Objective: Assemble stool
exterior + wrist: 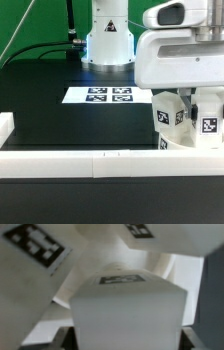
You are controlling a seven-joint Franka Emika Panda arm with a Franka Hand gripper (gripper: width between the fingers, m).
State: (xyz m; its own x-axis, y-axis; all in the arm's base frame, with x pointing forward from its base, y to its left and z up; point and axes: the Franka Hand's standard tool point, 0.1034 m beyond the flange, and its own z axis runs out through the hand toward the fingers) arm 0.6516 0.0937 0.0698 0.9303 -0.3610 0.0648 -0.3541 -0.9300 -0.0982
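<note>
My hand (186, 100) hangs low at the exterior view's right, over a cluster of white plastic stool parts with black-and-white square tags. In the wrist view a chunky white plastic leg (128, 308) stands between my fingers, so I judge I am grasping it, though the contact itself is hidden.

Below it in the exterior view sits the round thick white disc seat (192, 150), near the long white border rail (90, 162). Two more tagged legs (171, 115) rise from or beside it; I cannot tell whether they are seated in it. So I judge the work is well along, with this leg left to fit.

Room is tight: neighbouring legs crowd mine, and the rail runs just beside the seat. The black tabletop (60, 125) toward the marker board (110, 96) lies free.
</note>
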